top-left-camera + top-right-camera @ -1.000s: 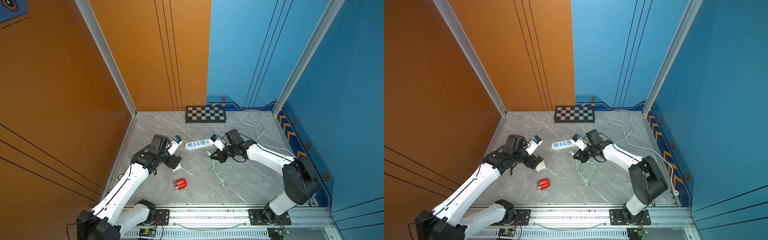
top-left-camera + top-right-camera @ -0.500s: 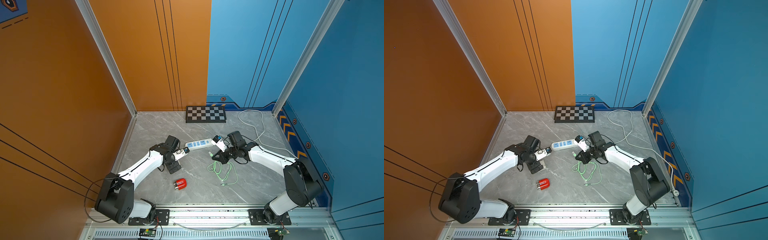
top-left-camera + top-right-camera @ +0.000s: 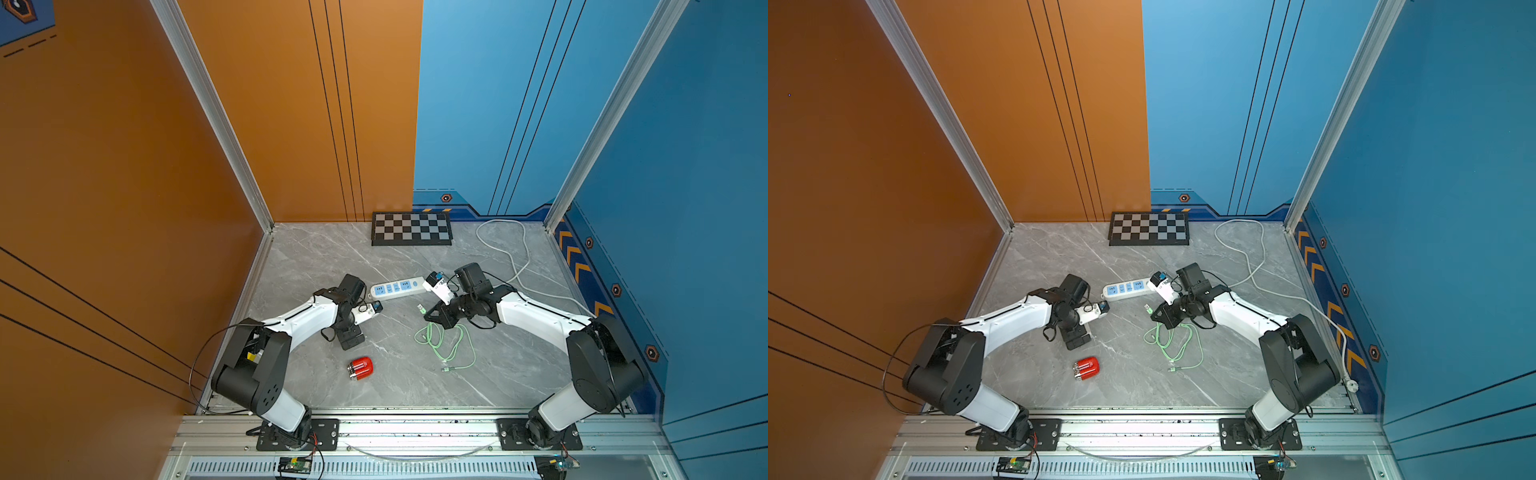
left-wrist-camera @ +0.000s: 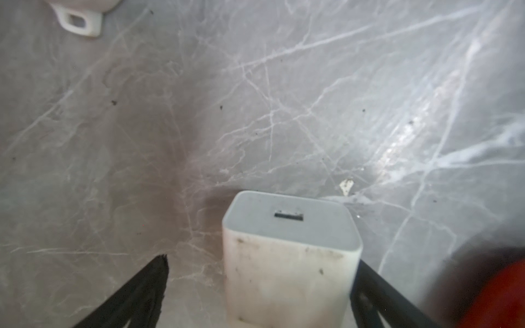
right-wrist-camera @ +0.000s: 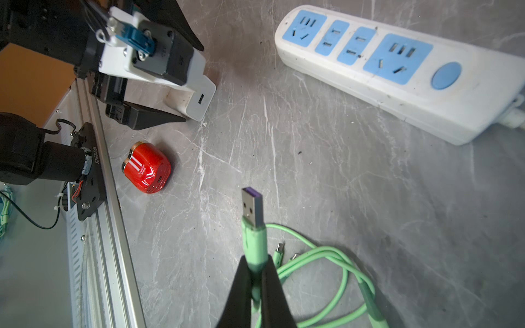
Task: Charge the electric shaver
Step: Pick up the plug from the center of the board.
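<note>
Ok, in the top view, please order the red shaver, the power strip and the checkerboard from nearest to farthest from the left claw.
1. Red electric shaver: just beside the left claw, on the side toward the robot's base rail.
2. Power strip: on the far side of the claw, mid-table.
3. Checkerboard: against the back wall.

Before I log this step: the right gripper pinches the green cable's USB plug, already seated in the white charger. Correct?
No: the right gripper pinches the USB plug, but it's unplugged; the left wrist view shows the port of the white charger empty.
</note>
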`<state>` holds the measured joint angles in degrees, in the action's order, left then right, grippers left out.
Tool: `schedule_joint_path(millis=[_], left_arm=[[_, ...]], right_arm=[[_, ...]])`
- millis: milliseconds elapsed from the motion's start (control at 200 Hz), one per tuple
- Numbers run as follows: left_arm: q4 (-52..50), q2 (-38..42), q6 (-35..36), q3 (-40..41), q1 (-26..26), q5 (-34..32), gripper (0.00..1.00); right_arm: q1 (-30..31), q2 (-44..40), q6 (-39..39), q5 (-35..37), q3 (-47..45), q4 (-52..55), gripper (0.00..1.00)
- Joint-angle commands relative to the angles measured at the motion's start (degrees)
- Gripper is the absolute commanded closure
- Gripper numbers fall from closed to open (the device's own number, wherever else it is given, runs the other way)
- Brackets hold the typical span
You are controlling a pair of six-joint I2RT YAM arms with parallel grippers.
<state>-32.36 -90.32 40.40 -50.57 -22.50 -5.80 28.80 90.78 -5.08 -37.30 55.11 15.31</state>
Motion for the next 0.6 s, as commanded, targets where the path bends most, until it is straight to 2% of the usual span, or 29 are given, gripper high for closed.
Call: schedule_joint_path(millis=[0, 70, 265, 351, 501, 596], left_arm=[[0.93, -2.32, 1.14, 0.45, 0.69, 0.77, 0.01], [0.91, -3.55, 0.99, -0.14, 1.21, 0.84, 0.01], [0.31, -5.82, -0.67, -0.62, 1.74, 2.20, 0.12], [-0.42, -6.09, -0.85, -1.26, 1.94, 2.55, 0.28], [-1.49, -5.17, -1.33, -0.86, 1.41, 2.05, 0.61], [-1.39, -2.86, -1.84, 0.31, 1.15, 1.59, 0.67]], right_arm=[[-0.25, -0.07, 0.41, -1.09, -0.11, -1.06, 1.00], [-0.36, -0.13, 0.38, -1.18, -0.16, -0.96, 1.00], [-0.63, -1.08, 0.49, -0.77, -0.73, -0.62, 1.00], [-0.67, -1.54, 0.49, -0.58, -1.05, -0.55, 1.00], [-0.67, -2.01, 0.60, -0.18, -1.31, -0.21, 1.00], [-0.72, -2.19, 0.55, -0.06, -1.27, 0.20, 1.00]])
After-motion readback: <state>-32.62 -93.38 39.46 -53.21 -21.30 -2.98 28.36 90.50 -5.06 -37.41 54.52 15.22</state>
